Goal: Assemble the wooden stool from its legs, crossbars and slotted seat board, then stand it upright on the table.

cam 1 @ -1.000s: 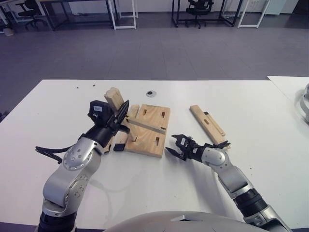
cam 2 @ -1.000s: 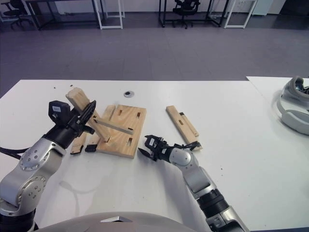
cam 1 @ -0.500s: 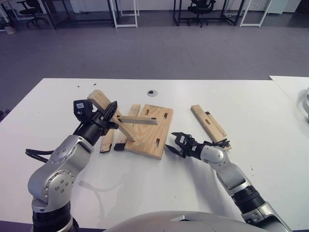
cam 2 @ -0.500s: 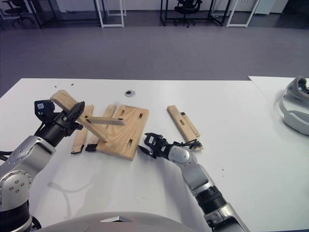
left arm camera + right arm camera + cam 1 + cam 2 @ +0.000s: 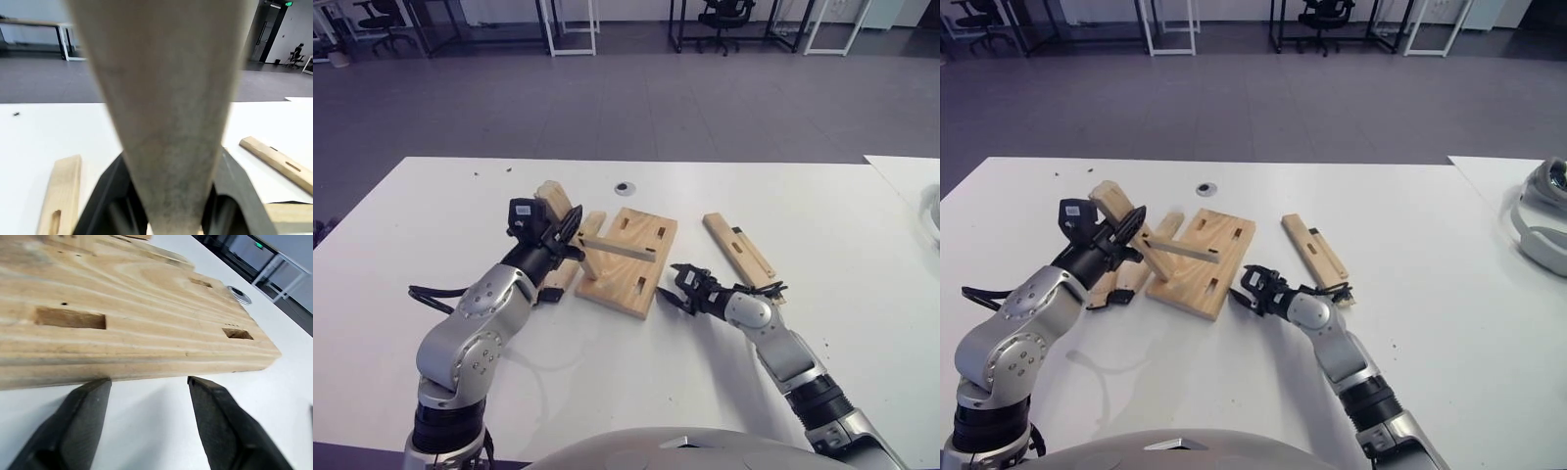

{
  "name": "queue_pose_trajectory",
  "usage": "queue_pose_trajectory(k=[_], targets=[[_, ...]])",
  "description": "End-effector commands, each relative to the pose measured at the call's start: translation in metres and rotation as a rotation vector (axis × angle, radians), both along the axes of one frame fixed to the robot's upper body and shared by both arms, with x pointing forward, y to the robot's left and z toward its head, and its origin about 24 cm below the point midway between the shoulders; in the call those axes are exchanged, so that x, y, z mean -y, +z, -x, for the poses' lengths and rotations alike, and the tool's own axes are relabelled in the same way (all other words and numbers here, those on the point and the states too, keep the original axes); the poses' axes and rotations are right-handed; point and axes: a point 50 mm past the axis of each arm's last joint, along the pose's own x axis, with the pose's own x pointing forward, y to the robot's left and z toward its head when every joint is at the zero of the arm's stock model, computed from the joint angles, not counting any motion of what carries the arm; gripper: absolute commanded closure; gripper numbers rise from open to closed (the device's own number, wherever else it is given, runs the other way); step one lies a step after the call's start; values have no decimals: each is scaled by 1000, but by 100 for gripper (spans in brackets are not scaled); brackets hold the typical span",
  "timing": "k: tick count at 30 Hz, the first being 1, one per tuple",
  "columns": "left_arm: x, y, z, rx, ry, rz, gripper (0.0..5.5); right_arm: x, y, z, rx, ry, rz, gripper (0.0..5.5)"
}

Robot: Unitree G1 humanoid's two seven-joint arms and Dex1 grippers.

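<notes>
Left eye view — one seat board (image 5: 631, 262), one held leg (image 5: 549, 200).

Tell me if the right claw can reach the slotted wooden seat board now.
Probably yes: the open right claw sits at the slotted wooden seat board's near edge, nothing between them.

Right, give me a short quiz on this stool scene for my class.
1. True or false: the right tool is shut on the board.
2. What does the left tool hold? A: a leg with a crossbar. B: the board. C: nothing.
3. Fill in: the loose leg lies on the table to the board's ___ side.
Key: 1 false, it is open at the board's edge; 2 A; 3 right.
</notes>
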Motion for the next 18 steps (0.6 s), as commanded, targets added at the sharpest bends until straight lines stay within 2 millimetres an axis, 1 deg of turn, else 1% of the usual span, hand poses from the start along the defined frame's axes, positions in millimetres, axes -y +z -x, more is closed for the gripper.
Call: queue_pose_trajectory(k=[1, 3, 4, 6, 7, 9, 10, 12, 13, 14, 15, 16, 18], targets=[[19, 8, 14, -36, -139, 145, 364, 40, 34, -26, 157, -234, -30, 260], [30, 24, 21, -2, -200, 263, 333, 53, 61, -37, 251, -293, -74, 260], [34, 32, 23, 15, -227, 294, 315, 57, 72, -41, 289, -312, -97, 260], [39, 46, 24, 51, -263, 335, 266, 60, 86, -47, 326, -323, -127, 260], [41, 53, 26, 72, -285, 362, 256, 60, 88, -48, 332, -322, -131, 260], [44, 73, 30, 147, -343, 388, 208, 62, 86, -48, 327, -328, -119, 260], [43, 86, 30, 207, -350, 390, 193, 63, 85, -48, 324, -335, -113, 260], [31, 113, 25, 362, -305, 380, 155, 66, 83, -48, 320, -351, -108, 260], [18, 125, 19, 438, -244, 369, 155, 69, 83, -49, 320, -369, -108, 260], [3, 128, 12, 478, -161, 336, 155, 73, 83, -50, 322, -389, -106, 260], [-8, 126, 5, 482, -97, 295, 155, 76, 82, -51, 322, -408, -105, 260], [-18, 114, -3, 445, -33, 207, 155, 79, 82, -53, 322, -425, -105, 260], [-28, 72, -19, 279, 17, 7, 155, 82, 79, -54, 311, -451, -110, 260]])
